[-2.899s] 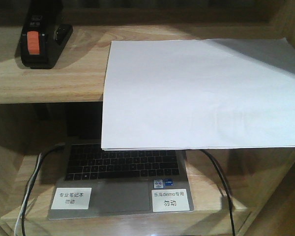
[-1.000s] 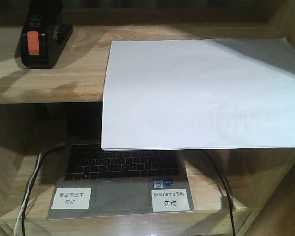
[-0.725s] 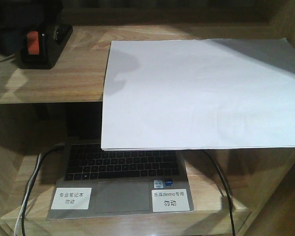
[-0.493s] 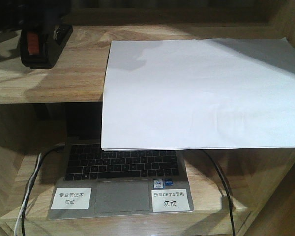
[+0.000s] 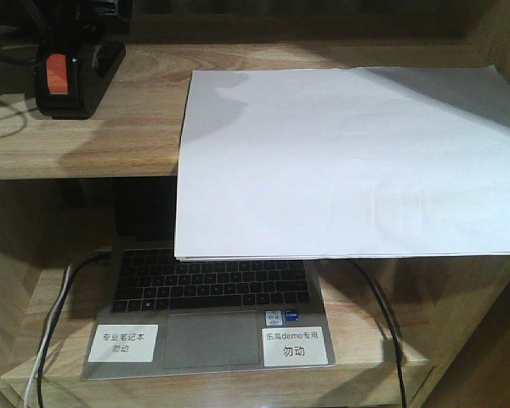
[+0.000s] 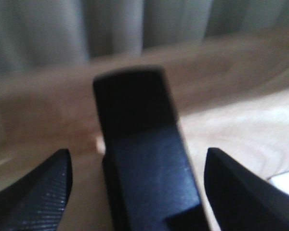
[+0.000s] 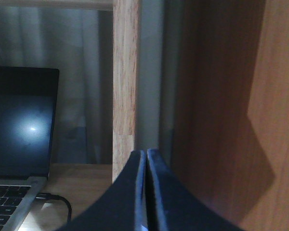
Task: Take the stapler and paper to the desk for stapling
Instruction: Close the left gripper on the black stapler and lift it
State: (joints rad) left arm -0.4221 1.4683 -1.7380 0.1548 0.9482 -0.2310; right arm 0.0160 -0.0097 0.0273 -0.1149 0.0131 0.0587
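My left gripper (image 6: 137,158) has moved in over the stapler (image 5: 62,83) at the left back corner of the upper shelf (image 5: 119,127), jaws wide either side; my right gripper (image 7: 146,161) is pinched closed.

A light wooden shelf unit (image 5: 102,127) fills the frame. On its lower board, bottom centre, lies an open laptop (image 5: 212,280) with two white labels (image 5: 123,342). Dark cables (image 5: 388,323) run beside it. Soft shadows cross the upper left.
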